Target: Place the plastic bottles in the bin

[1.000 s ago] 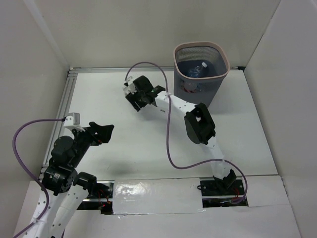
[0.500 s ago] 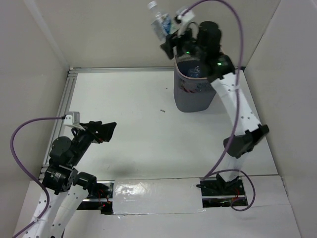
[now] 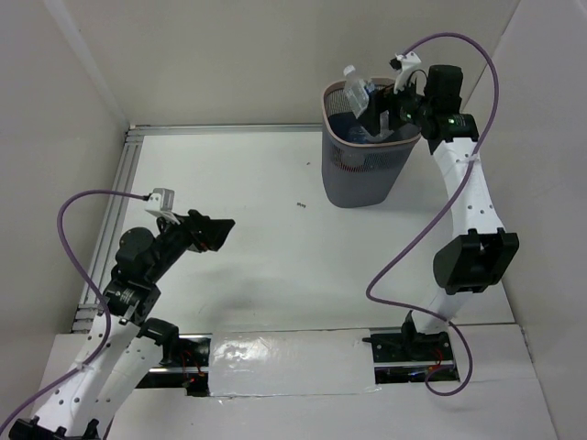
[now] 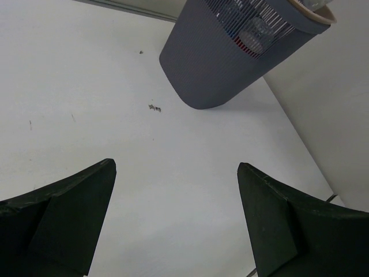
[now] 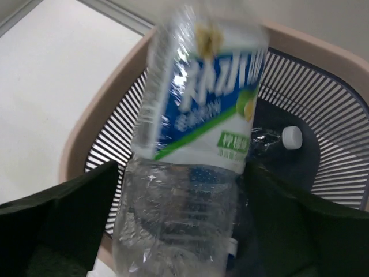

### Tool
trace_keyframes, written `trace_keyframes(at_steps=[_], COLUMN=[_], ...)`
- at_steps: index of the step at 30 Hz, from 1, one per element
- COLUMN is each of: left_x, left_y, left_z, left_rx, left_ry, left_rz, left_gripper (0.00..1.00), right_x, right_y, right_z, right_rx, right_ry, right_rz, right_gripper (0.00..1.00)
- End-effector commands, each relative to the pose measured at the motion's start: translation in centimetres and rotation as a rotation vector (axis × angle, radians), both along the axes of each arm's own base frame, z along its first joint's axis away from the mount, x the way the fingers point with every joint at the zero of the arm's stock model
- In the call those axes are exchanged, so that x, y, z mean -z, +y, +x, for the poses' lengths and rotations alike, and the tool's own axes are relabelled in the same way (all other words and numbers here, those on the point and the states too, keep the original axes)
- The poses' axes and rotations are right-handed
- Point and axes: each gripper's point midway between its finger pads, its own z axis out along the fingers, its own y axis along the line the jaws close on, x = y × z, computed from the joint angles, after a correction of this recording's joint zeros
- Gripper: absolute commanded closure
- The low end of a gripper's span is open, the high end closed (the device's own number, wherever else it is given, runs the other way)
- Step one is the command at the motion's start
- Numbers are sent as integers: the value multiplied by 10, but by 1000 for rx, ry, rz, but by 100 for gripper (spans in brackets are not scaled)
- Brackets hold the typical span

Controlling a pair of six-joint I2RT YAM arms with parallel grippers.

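My right gripper [image 3: 378,99] is opening around a clear plastic bottle with a blue label [image 3: 356,90]. It is releasing the bottle tilted just above the open top of the bin [image 3: 367,174]. In the right wrist view the bottle [image 5: 196,144] fills the gap between my gripper [image 5: 181,167] fingers, with the bin's pinkish rim [image 5: 98,121] below. Another bottle with a white cap [image 5: 291,137] lies inside the bin. The left wrist view shows the bin [image 4: 219,63] with bottles behind its mesh, one with a red label [image 4: 245,43]. My left gripper [image 3: 220,234] is open and empty, well above the table.
White walls enclose the table on the left, back and right. The bin stands at the far right near the back wall. A small dark speck [image 3: 300,205] lies on the table.
The right arm has brought the bottle down and rightwards, from high beside the bin to just over its opening. The left arm has reached slightly forward and right.
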Motion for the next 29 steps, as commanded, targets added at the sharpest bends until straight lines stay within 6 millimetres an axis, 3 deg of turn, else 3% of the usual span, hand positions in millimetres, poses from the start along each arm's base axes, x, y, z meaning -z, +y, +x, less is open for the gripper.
trace_keyframes(at_steps=[1, 3, 9, 12, 13, 14, 15, 16, 19, 20, 22, 23, 25, 26, 29], left_x=[-32, -35, -39, -51, -49, -53, -55, -53, -55, -56, -55, -56, -55, -58, -59], left_y=[-9, -11, -19, -23, -24, -23, -25, -26, -27, -28, -30, -30, -33, -34, -36], left_z=[4, 4, 7, 6, 8, 8, 7, 8, 9, 11, 13, 16, 21, 22, 27], left_rx=[47, 57, 103, 126, 126, 126, 137, 137, 148, 147, 157, 157, 166, 166, 165], left_ry=[-96, -104, -99, -133, -124, -133, -143, -130, -133, -130, -132, -128, -125, -127, -118], left_rz=[-46, -39, -30, -47, -45, -47, -49, -55, -47, -47, -37, -36, -27, -27, -26], left_gripper=[1, 1, 1, 1, 1, 1, 1, 1, 1, 1, 1, 1, 1, 1, 1], right_x=[-17, -21, -68, -95, -107, -105, -106, -120, -96, -81, -76, -53, -45, -20, 0], right_y=[-3, -11, -15, -27, -20, -28, -49, -56, -75, -76, -73, -71, -68, -68, -79], right_z=[-12, -11, -28, -46, -58, -59, -61, -78, -98, -116, -145, -152, -178, -182, -198], right_rx=[-79, -67, -23, 159, 146, 215, 338, 388, 473, 471, 441, 428, 404, 405, 454], right_ry=[-20, -25, -133, -199, -221, -229, -237, -277, -231, -198, -196, -143, -148, -94, -84], right_rz=[44, 55, 40, -19, -1, -9, -35, -22, -67, -78, -71, -68, -50, -55, -71], right_gripper=[0, 0, 0, 0, 0, 0, 0, 0, 0, 0, 0, 0, 0, 0, 0])
